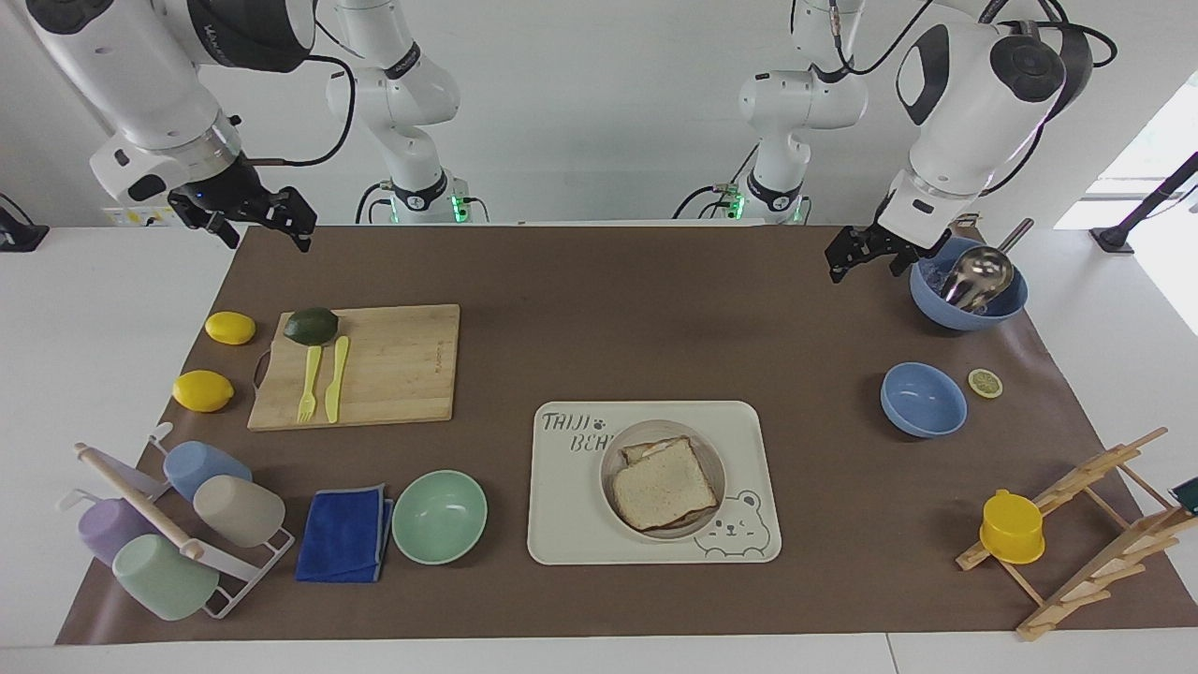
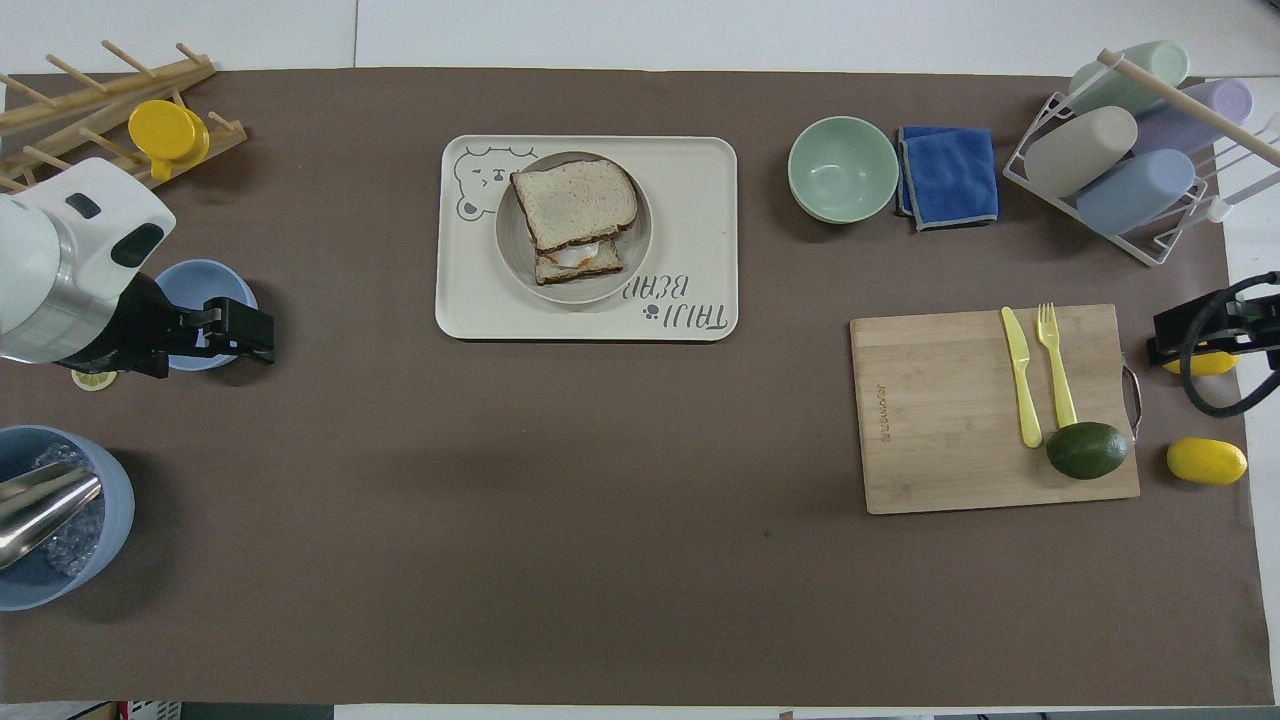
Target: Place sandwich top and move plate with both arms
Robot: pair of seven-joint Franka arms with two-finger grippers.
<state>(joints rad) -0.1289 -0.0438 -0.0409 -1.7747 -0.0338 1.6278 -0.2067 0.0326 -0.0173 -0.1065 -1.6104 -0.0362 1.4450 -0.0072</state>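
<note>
The top slice of bread (image 1: 664,487) lies on the sandwich in the plate (image 1: 711,459) on the tray (image 1: 562,524), so both empty, open pincers, left (image 1: 858,255) and right (image 1: 253,222), hang well apart from it.

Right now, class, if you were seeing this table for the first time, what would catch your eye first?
Probably the sandwich top, lying on the egg slice in the plate on the bear tray. Next, the two raised arms: the left gripper hangs beside the blue bowl with the metal scoop, while the right gripper waits over the mat's corner near the lemons.
</note>
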